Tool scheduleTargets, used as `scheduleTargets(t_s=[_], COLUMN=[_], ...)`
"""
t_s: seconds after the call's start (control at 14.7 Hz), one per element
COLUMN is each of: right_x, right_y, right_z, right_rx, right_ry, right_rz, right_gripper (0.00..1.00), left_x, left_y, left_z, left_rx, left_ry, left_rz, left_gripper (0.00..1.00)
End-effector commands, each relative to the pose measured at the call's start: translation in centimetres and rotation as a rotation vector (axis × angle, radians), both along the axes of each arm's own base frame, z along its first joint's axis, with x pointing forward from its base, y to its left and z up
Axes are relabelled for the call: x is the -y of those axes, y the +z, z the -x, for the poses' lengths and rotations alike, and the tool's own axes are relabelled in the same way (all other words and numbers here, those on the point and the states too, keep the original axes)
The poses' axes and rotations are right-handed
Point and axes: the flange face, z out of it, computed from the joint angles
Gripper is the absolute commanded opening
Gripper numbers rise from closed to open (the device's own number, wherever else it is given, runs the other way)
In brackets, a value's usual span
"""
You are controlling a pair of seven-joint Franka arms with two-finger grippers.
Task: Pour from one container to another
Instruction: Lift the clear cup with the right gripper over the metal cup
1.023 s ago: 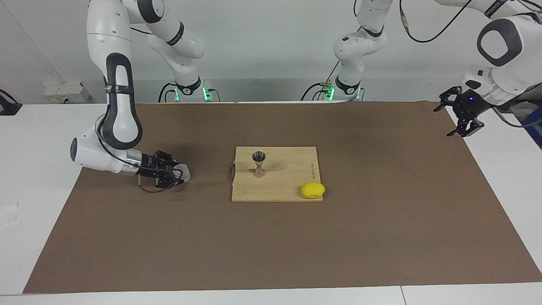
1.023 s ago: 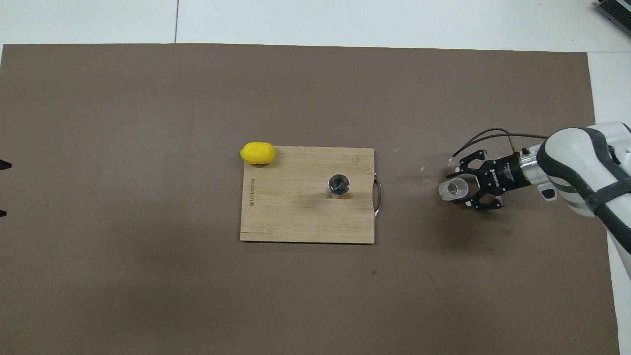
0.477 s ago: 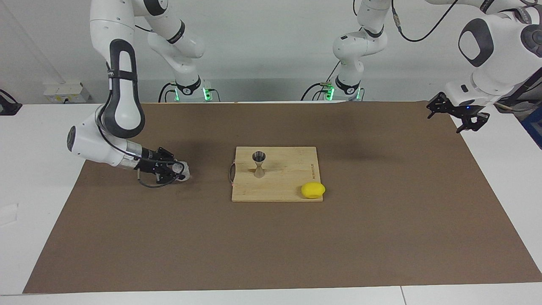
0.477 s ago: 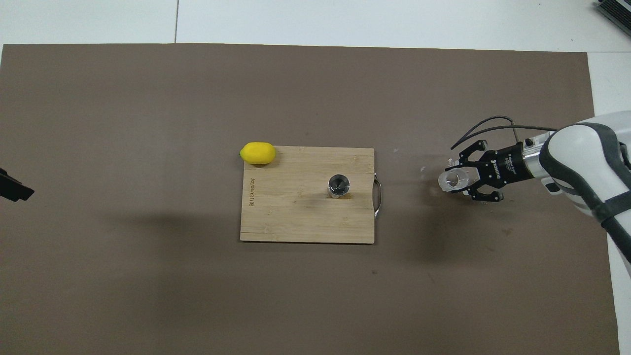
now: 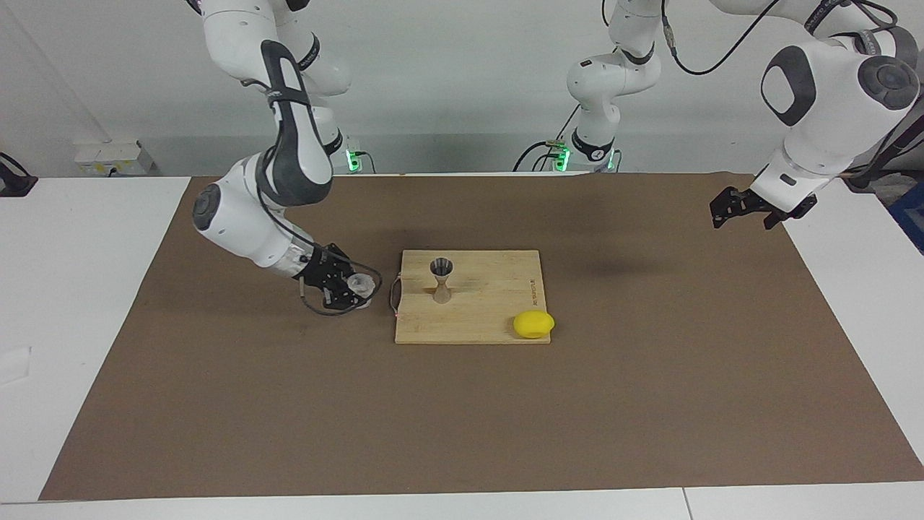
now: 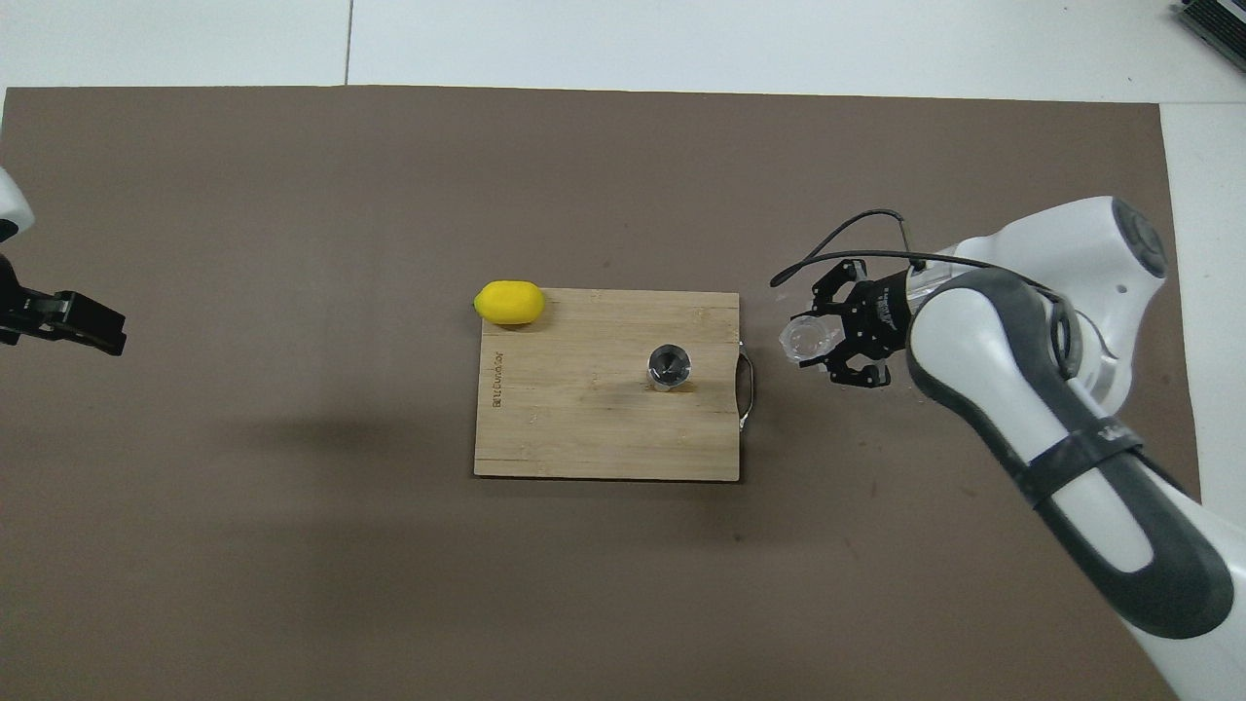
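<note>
The brown mat [image 5: 462,404] spreads wide and bare toward the front edge — plenty of room on both flanks. The wooden cutting board [image 5: 491,318] lies mid-mat, its wire handle [image 5: 395,293] facing the right arm's end. The right gripper [image 5: 345,287] is clenched on the clear plastic cup [image 5: 361,287], upright over the mat just beside that handle. The left gripper [image 5: 743,208] waits, fingers spread, over the mat's edge at its own end. The lemon [image 5: 533,324] overhangs a board corner — well apart from the metal jigger [image 5: 442,280], upright on the board.
</note>
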Motion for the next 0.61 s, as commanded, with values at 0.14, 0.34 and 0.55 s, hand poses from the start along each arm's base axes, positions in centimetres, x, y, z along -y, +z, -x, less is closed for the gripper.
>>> scheduleTargets(t_s=[0.14,0.34,0.55], right_x=[-5.3,-7.6,-9.2], right_y=[3.7,6.7,9.6], right_z=[-0.1,0.2,1.4], right_rx=[0.030,0.084,0.143], right_ry=[-0.043,-0.033,-0.010], right_rz=[0.148,0.205,0.256], right_gripper=[0.13,0.13,0.13], left_x=[-0.7,-0.1,0.6], left_y=[0.2,0.4,0.4], left_z=[0.6,0.5,-1.5], left_rx=[0.021,0.011,0.010], left_ry=[0.049,0.060,0.050], left_rz=[0.016,0.068,0.084], left_gripper=[1.00,1.00,1.00])
